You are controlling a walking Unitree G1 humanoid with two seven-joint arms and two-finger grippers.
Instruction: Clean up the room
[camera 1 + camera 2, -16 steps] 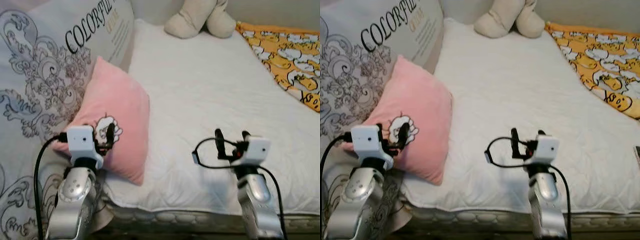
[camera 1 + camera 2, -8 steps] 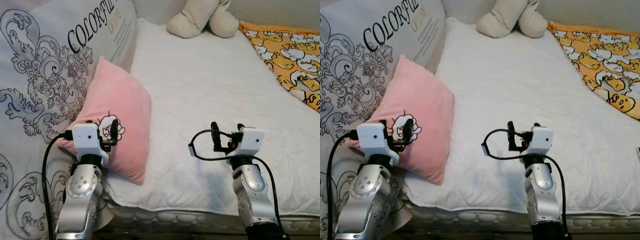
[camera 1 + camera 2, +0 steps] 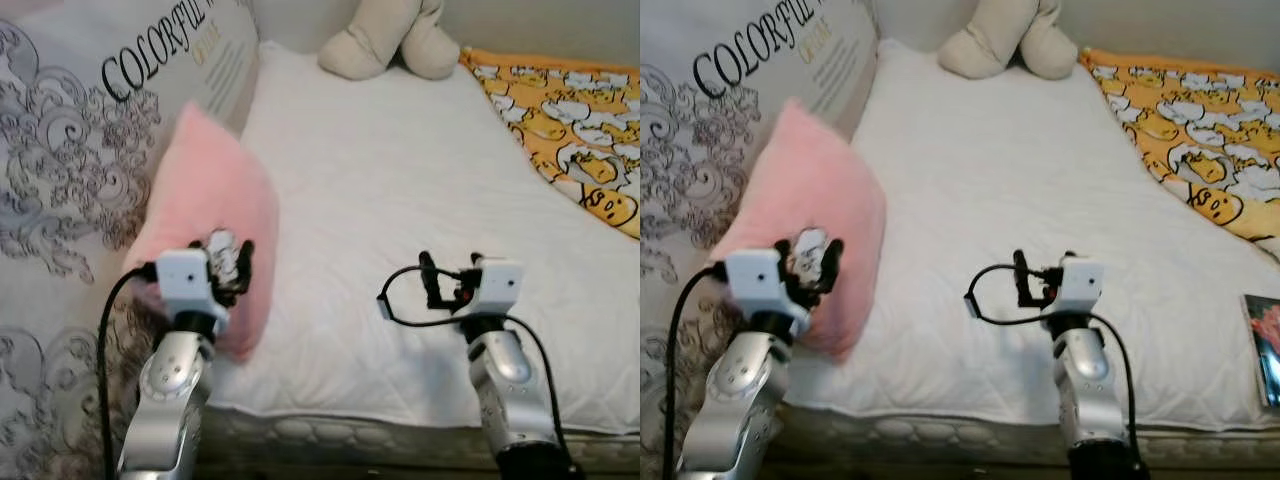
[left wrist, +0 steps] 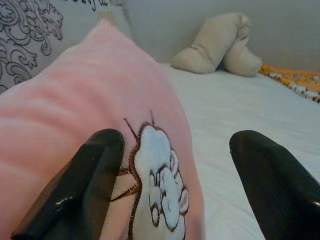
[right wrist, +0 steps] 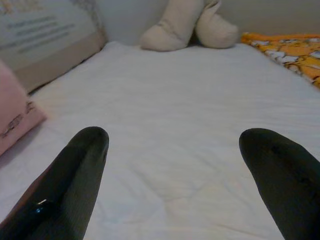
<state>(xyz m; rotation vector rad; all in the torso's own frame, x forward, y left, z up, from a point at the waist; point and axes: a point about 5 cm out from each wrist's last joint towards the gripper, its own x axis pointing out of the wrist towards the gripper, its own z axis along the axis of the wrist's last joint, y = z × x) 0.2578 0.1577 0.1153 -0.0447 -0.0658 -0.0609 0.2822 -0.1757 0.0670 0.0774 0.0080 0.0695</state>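
Now the left pincer (image 3: 229,270) gapes at the pillow's side edge (left of frame). Right pincer (image 3: 447,274) hangs released above the bed (image 3: 400,170).

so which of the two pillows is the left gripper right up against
The small pink pillow with the cartoon patch: the open left gripper is at its side edge. The big grey patterned pillow lies behind it.

Soft, even indoor light; head views slightly motion-blurred, wrist views blurred up close, shadows faint

White mattress (image 3: 400,180); grey wall (image 4: 165,25)
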